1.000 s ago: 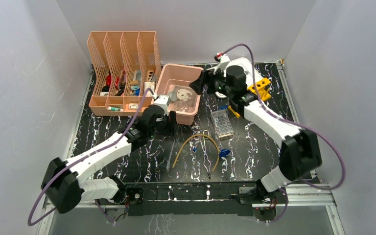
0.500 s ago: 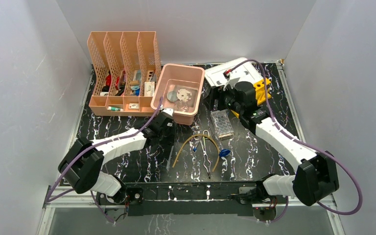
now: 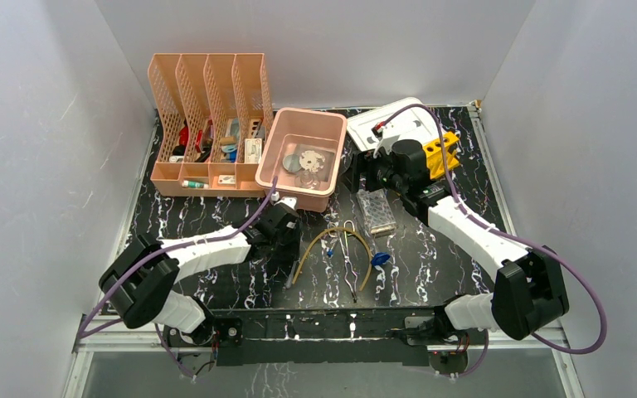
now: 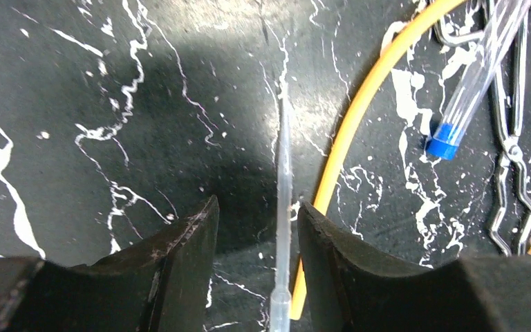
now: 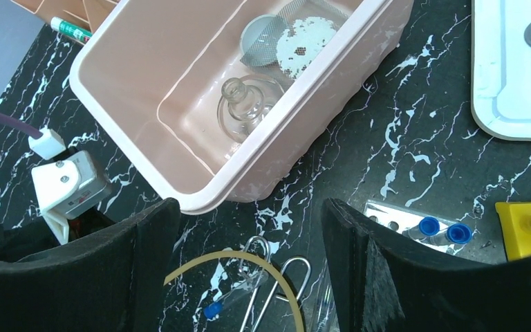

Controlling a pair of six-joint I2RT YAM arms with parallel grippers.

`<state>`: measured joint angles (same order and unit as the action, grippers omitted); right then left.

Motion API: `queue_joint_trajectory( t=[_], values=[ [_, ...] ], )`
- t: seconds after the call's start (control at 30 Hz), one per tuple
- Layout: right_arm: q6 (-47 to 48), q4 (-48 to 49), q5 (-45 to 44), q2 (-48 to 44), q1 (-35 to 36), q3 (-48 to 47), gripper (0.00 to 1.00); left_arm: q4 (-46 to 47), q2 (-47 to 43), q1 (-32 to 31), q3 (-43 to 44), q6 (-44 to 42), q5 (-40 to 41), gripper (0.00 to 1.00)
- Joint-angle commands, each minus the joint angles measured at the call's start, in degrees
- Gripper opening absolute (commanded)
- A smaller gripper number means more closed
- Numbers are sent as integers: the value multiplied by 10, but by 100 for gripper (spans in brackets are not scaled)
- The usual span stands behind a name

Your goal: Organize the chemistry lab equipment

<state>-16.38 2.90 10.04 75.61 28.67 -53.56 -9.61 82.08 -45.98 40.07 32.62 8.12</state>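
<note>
Your left gripper: fingers parted, clear pipette lying between them, plain only in its wrist view. Your right gripper: spread wide, holding nothing.

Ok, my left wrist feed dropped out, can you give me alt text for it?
The left hand, open, hangs over the black marbled table with a thin clear pipette lying lengthwise between its two fingers, not yet gripped. To the right lie a yellow rubber tube, a blue-capped clear tube and metal tweezers.
</note>
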Motion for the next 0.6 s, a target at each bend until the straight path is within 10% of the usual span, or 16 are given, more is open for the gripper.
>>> queue_joint_trajectory(
  t=[0.0,0.23,0.47,0.57],
  values=[
    [22,12,-13,-8,2,-21,85,-1,-18,-15,-19,38,-14,45],
    [32,5,-24,-8,2,-19,84,-16,-29,-29,-29,38,-4,42],
    [31,1,-28,-4,2,-22,84,-36,4,-32,-30,37,14,0],
    [34,-3,-35,-4,2,-23,84,-39,4,-32,-25,34,23,0]
  ],
)
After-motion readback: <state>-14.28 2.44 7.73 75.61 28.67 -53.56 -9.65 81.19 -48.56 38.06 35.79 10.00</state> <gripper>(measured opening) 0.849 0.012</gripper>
